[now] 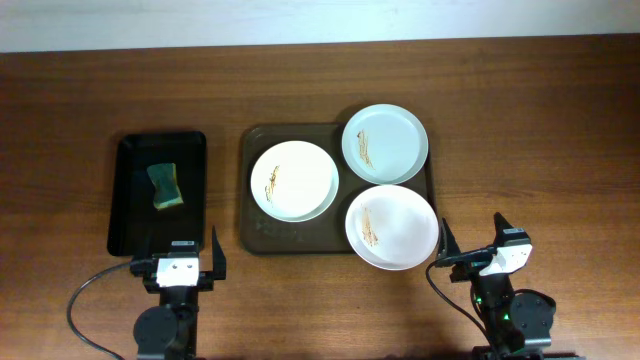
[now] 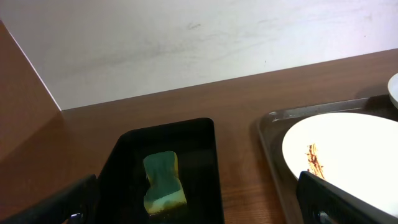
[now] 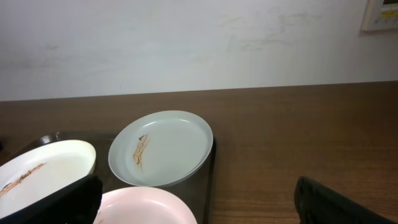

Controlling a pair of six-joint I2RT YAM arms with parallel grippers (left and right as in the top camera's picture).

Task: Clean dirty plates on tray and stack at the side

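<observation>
**Both claws open, three smeared plates on the tray**

My left gripper [image 1: 178, 258] hangs over the near end of a black tray. Its fingers are spread wide with nothing between them. My right gripper [image 1: 472, 240] is just as open and just as empty.

The brown tray [image 1: 268, 236] lies mid-table, at about 2 to 3 o'clock from my left claw and 9 to 10 o'clock from my right. Three plates sit on it, each with thin brown smears:
- a white plate [image 1: 293, 180] at the tray's 9 o'clock
- a pale blue-green plate [image 1: 385, 143] at 1 o'clock, overhanging the far right corner
- a second white plate [image 1: 392, 227] at 5 o'clock, overhanging the right rim and nearest my right claw

Their rims touch or nearly touch. At 9 o'clock from the brown tray, apart from it, the black tray [image 1: 125, 215] holds a green sponge [image 1: 166, 187], at 12 o'clock from my left claw.
</observation>
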